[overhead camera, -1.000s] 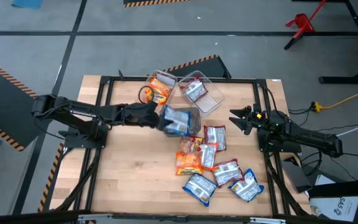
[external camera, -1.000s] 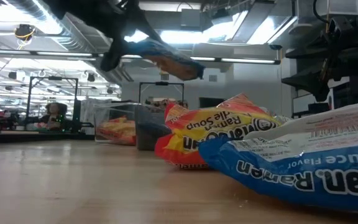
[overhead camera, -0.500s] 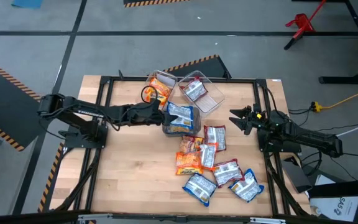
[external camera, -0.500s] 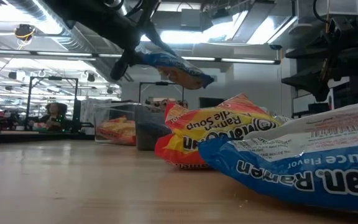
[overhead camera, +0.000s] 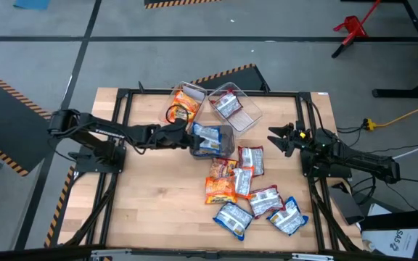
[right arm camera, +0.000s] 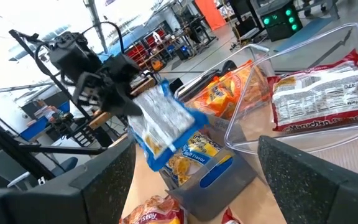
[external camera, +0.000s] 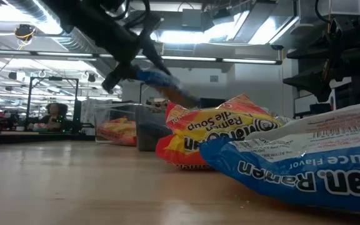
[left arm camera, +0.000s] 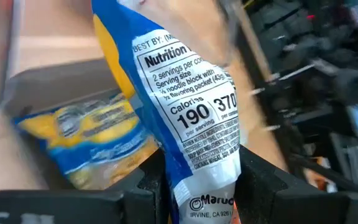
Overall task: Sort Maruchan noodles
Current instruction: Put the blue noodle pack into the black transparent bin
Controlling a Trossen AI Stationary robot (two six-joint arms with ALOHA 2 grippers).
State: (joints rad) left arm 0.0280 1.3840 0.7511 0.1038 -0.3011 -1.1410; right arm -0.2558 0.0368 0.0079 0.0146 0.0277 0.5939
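My left gripper (left arm camera: 197,186) pinches a blue-and-white noodle packet (left arm camera: 188,118) by its end, fingers clamped on the wrapper, right over the grey bin (overhead camera: 220,148) near table centre. My right gripper (overhead camera: 278,139) waits wide open at three o'clock, holding nothing. Loose packets (overhead camera: 249,196) lie toward five o'clock.

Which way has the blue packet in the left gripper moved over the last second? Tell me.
Yes. The blue packet, held by the left gripper, has dropped toward the grey bin; in the low view it hangs lower, nearer the bin.
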